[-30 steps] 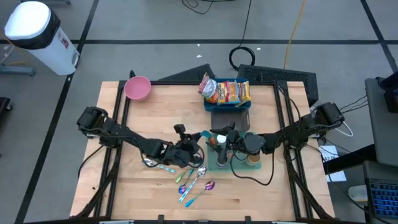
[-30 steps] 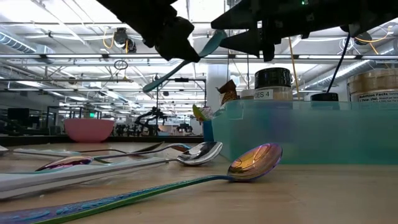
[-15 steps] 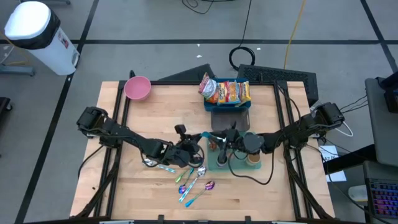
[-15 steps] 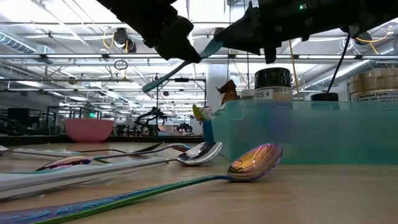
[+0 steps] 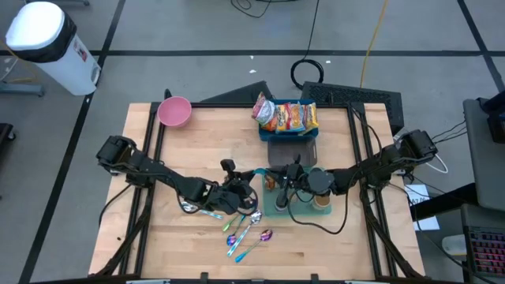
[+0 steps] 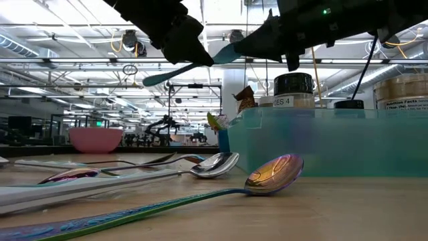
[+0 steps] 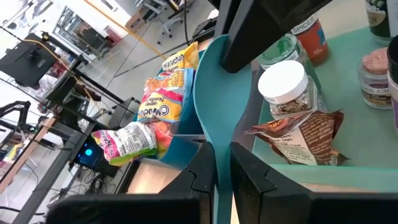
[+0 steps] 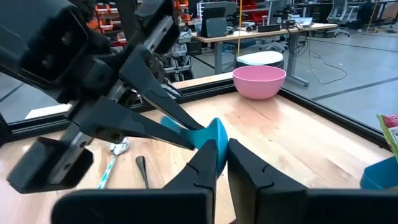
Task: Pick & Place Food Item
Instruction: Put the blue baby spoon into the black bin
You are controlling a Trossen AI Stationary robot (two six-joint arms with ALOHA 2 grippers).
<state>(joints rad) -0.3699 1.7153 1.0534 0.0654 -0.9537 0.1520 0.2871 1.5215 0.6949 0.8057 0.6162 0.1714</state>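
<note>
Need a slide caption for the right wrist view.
Right gripper and left gripper both shut on one teal spoon above the table, pink bowl behind.

Left tool [image 5: 251, 192] clamped, right tool [image 5: 278, 181] clamped, tips meeting mid-table

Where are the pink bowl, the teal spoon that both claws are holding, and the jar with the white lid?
pink bowl [image 5: 174, 112]: high view, its inside.
teal spoon [image 7: 217, 93]: left wrist view, its scoop.
white-lidded jar [image 7: 283, 79]: left wrist view, its lid.
</note>
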